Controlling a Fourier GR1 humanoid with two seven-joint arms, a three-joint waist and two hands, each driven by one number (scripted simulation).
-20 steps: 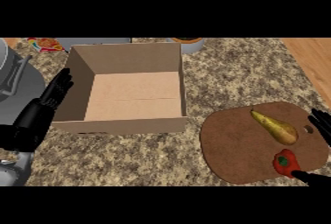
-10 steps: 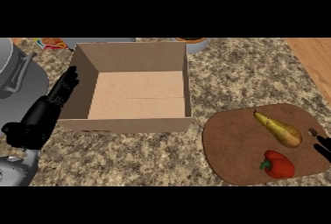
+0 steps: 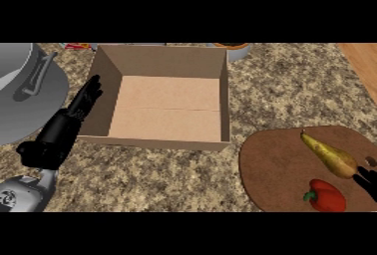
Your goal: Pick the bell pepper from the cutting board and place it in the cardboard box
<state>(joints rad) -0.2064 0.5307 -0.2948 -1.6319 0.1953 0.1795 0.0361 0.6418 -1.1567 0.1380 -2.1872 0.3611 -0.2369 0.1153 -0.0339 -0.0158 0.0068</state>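
Item one, your target: red bell pepper (image 3: 325,195) — lying on the round brown cutting board (image 3: 276,164) near its lower right, just below a yellow pear (image 3: 330,156), nothing gripping it. Item two: cardboard box (image 3: 166,102), flaps open, well apart to the upper left, ready to receive. Right hand (image 3: 367,180): barely in view at the right edge beside the pear; you cannot tell how far its fingers are spread. Left hand (image 3: 80,105): fingers straight, holding nothing, alongside the box's left wall — likely resting clear of the drop path.
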